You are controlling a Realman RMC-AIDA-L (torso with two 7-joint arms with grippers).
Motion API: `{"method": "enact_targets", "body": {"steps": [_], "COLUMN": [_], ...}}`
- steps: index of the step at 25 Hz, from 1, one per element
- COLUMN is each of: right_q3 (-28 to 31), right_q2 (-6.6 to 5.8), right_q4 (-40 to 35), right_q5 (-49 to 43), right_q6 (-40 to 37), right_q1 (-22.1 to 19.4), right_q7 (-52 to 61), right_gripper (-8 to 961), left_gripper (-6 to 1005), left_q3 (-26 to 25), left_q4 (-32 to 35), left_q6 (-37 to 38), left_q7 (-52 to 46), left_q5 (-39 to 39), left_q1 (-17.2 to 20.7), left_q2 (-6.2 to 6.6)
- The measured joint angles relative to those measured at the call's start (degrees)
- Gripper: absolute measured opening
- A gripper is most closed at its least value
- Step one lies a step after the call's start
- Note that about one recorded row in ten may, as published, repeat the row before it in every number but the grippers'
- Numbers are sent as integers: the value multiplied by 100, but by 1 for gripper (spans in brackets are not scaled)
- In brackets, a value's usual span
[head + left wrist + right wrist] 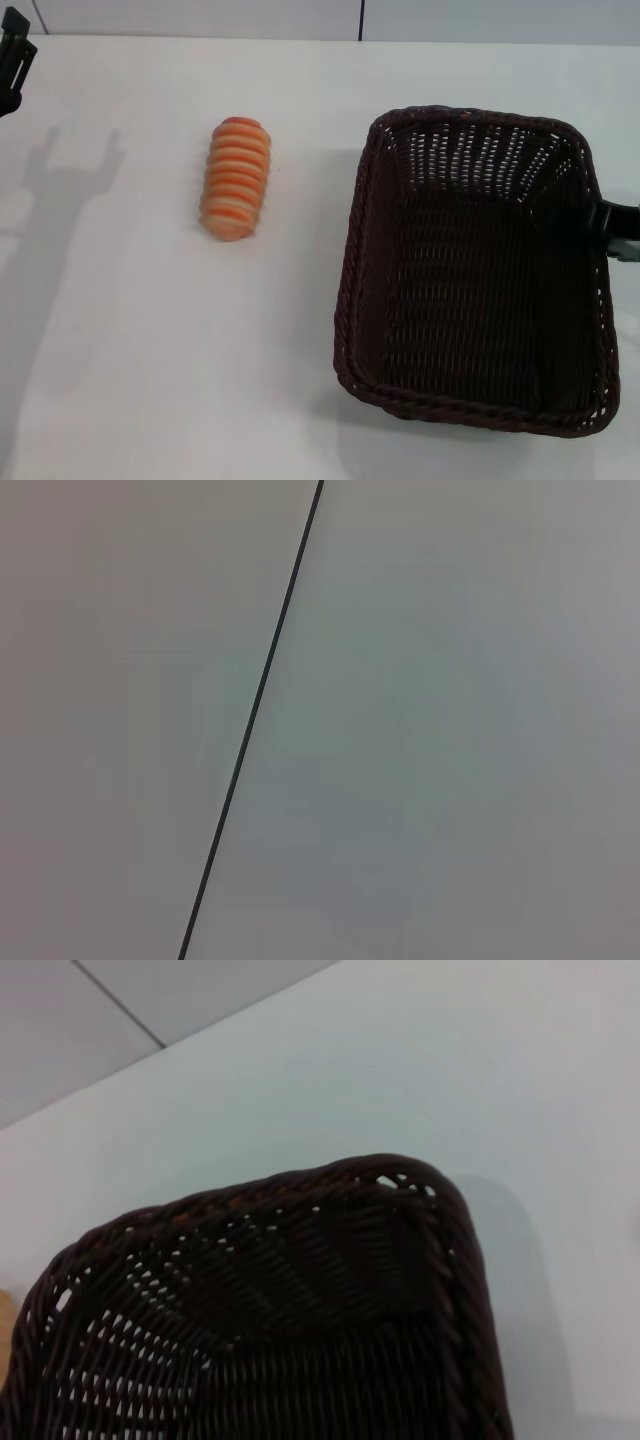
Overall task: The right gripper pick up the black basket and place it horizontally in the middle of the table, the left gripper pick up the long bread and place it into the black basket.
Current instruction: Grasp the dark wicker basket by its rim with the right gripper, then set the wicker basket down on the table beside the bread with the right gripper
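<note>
The black basket [475,270] sits on the right half of the white table [150,350], its long side running front to back. My right gripper [600,222] reaches in from the right edge and is nearly wide open at the basket's right wall, one finger [622,222] outside the rim. The right wrist view shows a basket corner [300,1290] close up. The long bread [236,178], orange with cream stripes, lies left of the basket, apart from it. My left gripper [12,62] shows only partly at the far left corner, well away from the bread; its shadow shows two spread prongs.
A grey wall with a dark seam [360,20] runs behind the table's far edge. The left wrist view shows only grey panels and a dark seam [255,710]. Bare table lies between the bread and the basket and in front of the bread.
</note>
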Motion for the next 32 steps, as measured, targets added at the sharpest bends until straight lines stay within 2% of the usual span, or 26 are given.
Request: {"method": "enact_targets", "body": {"steps": [3, 12, 19, 25, 32], "right_q3": [15, -2, -16, 10, 386], "right_q2": [5, 3, 0, -8, -11], "right_q4": [-16, -1, 29, -43, -341], "right_q5": [2, 80, 80, -50, -68], "right_q6": [-74, -220, -260, -352, -600], "right_q1": [-41, -72, -76, -49, -50], "right_q7": [4, -70, -113, -514, -1898], "right_gripper": [726, 268, 162, 161, 160], "left_gripper": [842, 843, 842, 843, 842], "left_q3": [-13, -79, -79, -78, -70], "left_q4": [0, 0, 0, 0, 0], "left_q6": [38, 72, 123, 124, 132], "left_q7": [0, 0, -16, -64, -172], "left_q5": [0, 0, 0, 1, 1], "left_q1": [14, 37, 53, 59, 114], "left_q2": [0, -1, 0, -7, -9]}}
